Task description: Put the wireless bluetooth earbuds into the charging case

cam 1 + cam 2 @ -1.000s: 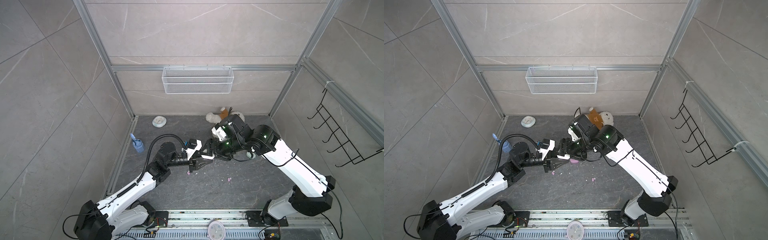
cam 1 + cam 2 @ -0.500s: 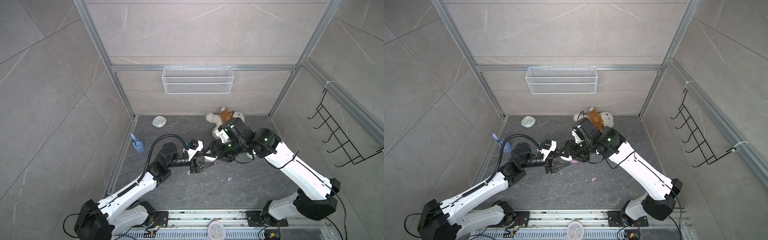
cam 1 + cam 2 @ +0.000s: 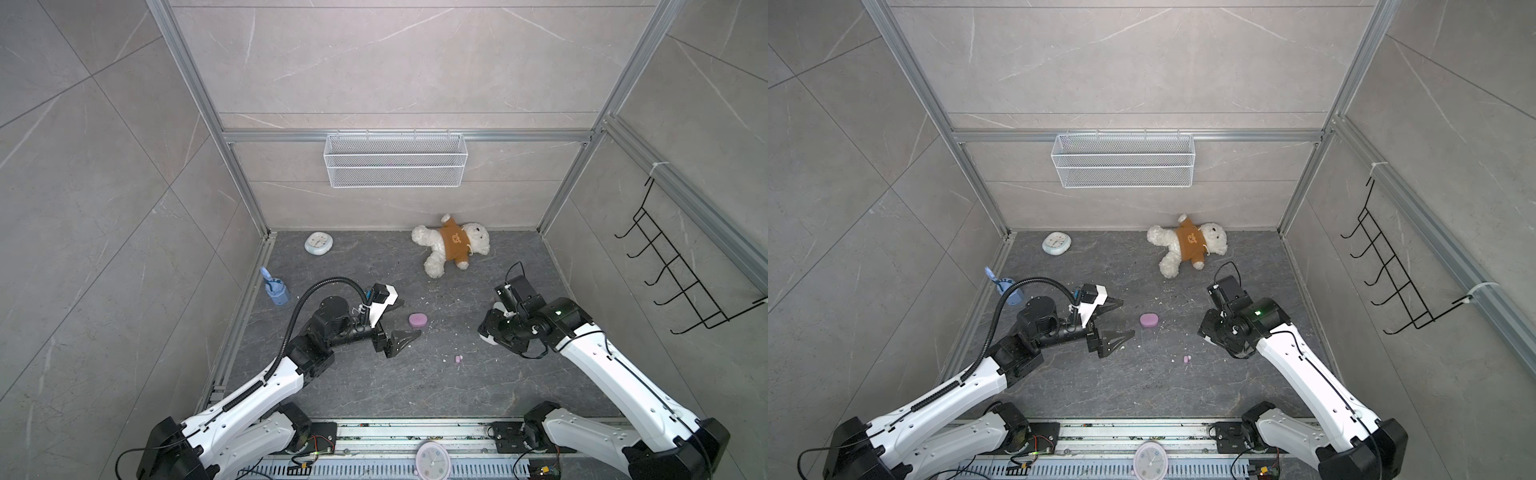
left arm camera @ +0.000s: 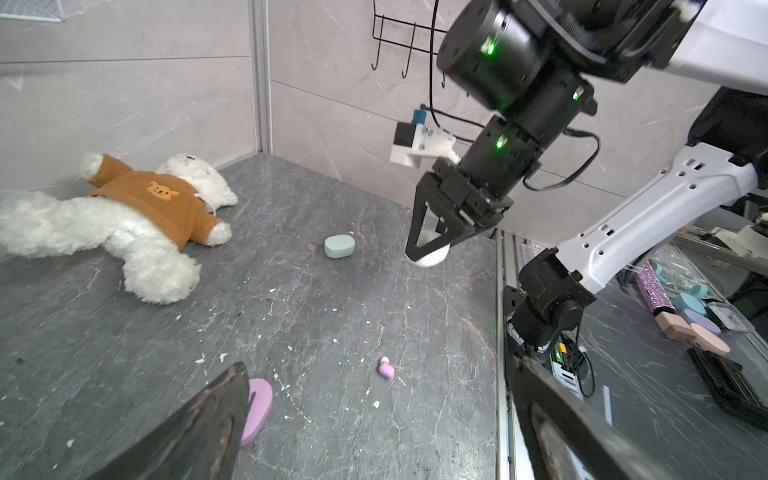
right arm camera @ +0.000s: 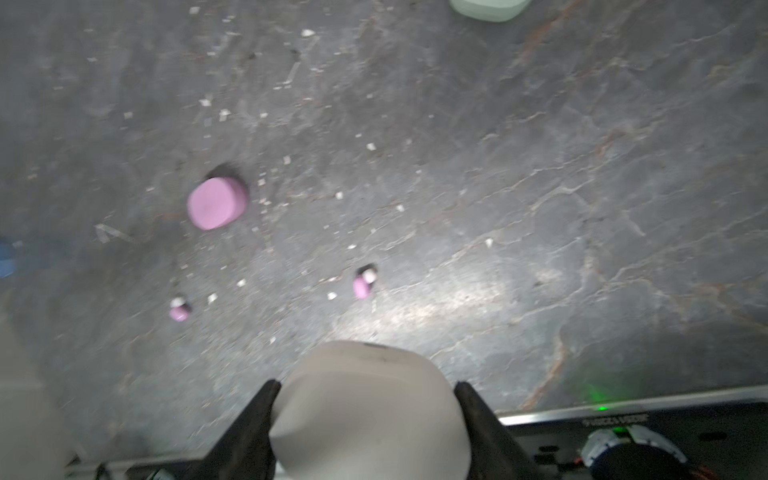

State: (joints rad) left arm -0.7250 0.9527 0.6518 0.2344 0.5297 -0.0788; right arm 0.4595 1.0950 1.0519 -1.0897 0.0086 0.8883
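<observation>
The left end effector (image 3: 1128,317) hangs high over the counter (image 3: 1142,390), jaws spread wide with nothing between them. The right end effector (image 4: 430,249) is clamped on a white charging case (image 5: 370,399), which fills the gap between its fingers and appears to be held clear of the surface.

In a top view the pink charging case (image 3: 1149,320) lies closed and flat on the counter, just beside the left end effector at its 3 o'clock. A pink earbud (image 3: 1186,359) lies loose between the two arms, at about 4 o'clock from the left end effector and about 7 o'clock from the right one. The right end effector looks nearer, but it is occupied, so the empty left one seems the better candidate for the pick. In the left wrist view the earbud's white tip points away from that arm. Its long axis therefore runs roughly along the line of reach, and the jaws would likely close across its narrow width. A second pink earbud (image 5: 179,311) shows only in the right wrist view, not far from the pink case. A mint charging case (image 4: 339,246) rests closed near the right end effector.

The counter is dark grey stone strewn with white crumbs (image 4: 222,356). A teddy bear (image 3: 451,245) sprawls at 12 o'clock against the back wall, below a wire basket (image 3: 395,162). A black hook rack (image 3: 681,274) hangs on the wall at 3 o'clock.
</observation>
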